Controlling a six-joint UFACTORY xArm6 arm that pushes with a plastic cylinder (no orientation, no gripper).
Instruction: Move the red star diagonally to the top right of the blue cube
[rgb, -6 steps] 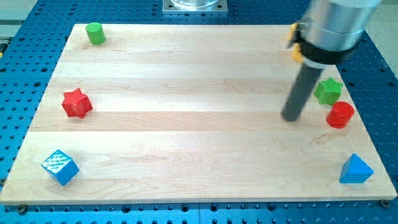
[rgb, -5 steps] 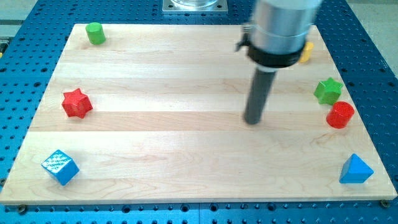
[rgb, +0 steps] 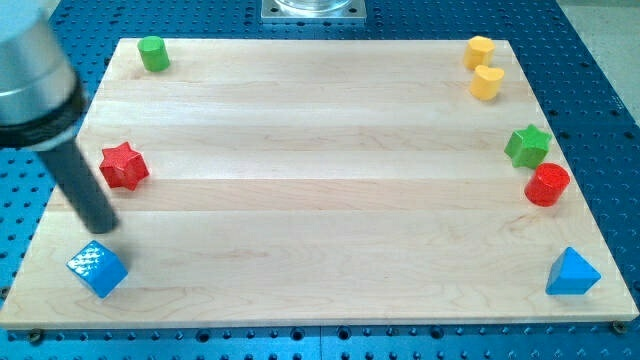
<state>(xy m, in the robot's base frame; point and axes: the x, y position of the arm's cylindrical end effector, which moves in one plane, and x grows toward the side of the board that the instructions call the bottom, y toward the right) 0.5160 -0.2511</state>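
Note:
The red star (rgb: 124, 165) lies on the wooden board (rgb: 320, 200) at the view's left. The blue cube (rgb: 97, 268) sits in the board's bottom left corner, below the star. My tip (rgb: 103, 226) rests on the board between them, just below and slightly left of the star and just above the cube. It touches neither block as far as I can tell.
A green cylinder (rgb: 153, 53) stands at the top left. Two yellow blocks (rgb: 480, 50) (rgb: 486, 83) sit at the top right. A green star (rgb: 527, 146), a red cylinder (rgb: 547, 184) and a blue triangle (rgb: 572, 272) line the right edge.
My tip has swept from the right side of the board across to the far left, ending between the red star and the blue cube. No block has moved.

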